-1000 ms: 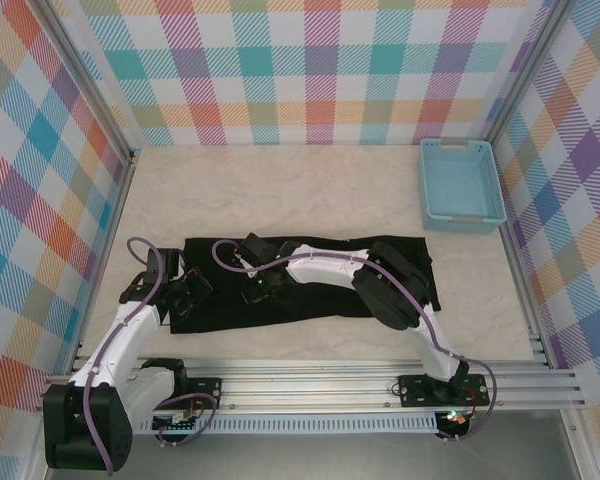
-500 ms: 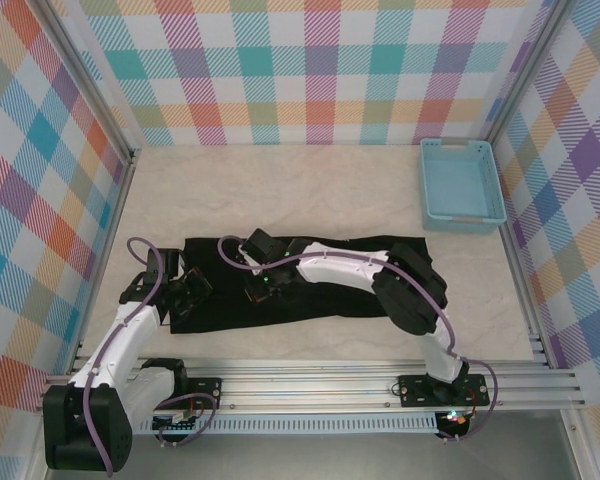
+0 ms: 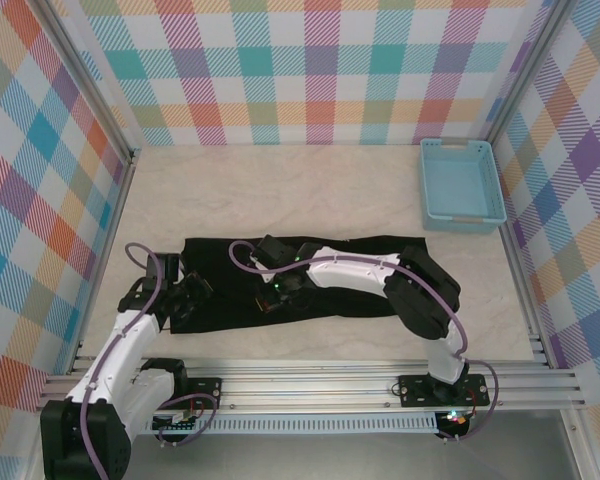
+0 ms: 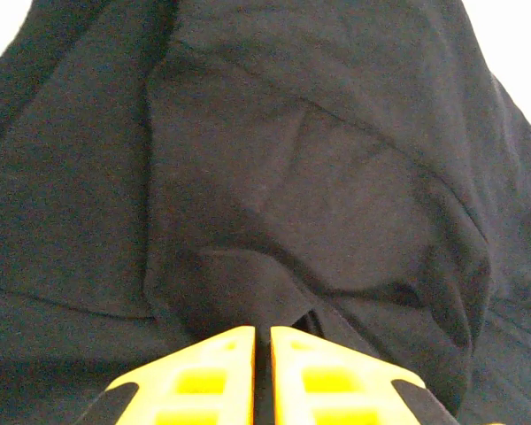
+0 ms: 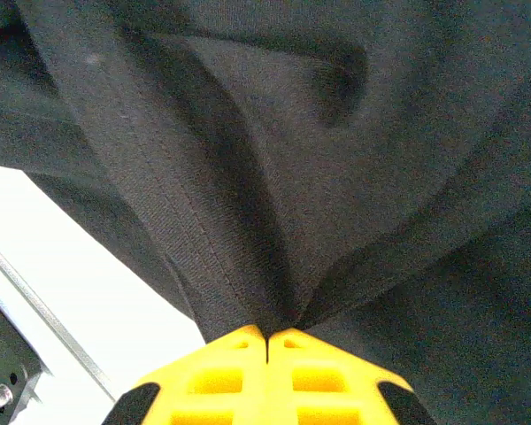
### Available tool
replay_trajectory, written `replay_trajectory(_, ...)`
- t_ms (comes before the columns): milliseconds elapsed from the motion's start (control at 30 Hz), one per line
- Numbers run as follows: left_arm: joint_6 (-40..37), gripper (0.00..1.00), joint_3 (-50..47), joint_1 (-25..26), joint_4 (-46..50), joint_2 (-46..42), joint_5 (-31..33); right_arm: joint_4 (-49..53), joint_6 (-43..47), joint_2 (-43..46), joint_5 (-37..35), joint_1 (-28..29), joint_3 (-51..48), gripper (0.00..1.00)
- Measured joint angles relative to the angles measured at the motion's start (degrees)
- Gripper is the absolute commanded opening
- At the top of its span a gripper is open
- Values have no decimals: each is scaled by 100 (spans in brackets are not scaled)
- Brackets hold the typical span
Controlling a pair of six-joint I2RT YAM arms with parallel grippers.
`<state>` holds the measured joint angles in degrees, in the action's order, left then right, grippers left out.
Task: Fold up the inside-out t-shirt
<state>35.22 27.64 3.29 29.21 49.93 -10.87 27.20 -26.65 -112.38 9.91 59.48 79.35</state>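
Cream table, plaid walls. The inside-out t-shirt lies as a long black strip from 9 o'clock toward 3 o'clock. Left gripper, at the strip's 9 o'clock end, pinches a raised fold, with a thin slit between its fingers. Right gripper, mid-strip, is pressed together on a cloth ridge. Light-blue basket at 2 o'clock.

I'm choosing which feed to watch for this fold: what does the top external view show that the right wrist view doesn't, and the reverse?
Top external adds the t-shirt as a whole, a long band across the table, with the light-blue basket at the far right. Right wrist adds the yellow fingers closed together, cloth ridges drawn into them, and a metal rail at lower left. Both show black cloth on the pale table.
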Motion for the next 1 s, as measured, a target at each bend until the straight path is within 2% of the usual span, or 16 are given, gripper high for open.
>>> replay_trajectory(67, 52, 36, -20, 0, 94, -125, 138, 59, -20, 81, 0, -15, -72, 0)
replay_trajectory(233, 109, 51, -20, 2, 223, -302, 433, 120, -61, 278, 7, -68, -238, 0)
replay_trajectory(433, 114, 54, -17, 2, 238, -249, 490, 173, -83, 343, 28, -177, -420, 2)
replay_trajectory(700, 114, 57, 7, 4, 352, -103, 254, 417, -55, 350, 48, -407, -518, 4)
replay_trajectory(800, 98, 58, 50, 7, 374, -24, 190, 503, -7, 372, 68, -470, -527, 9)
replay_trajectory(1000, 52, 59, 136, 22, 372, 131, 153, 680, 127, 437, 129, -542, -533, 25)
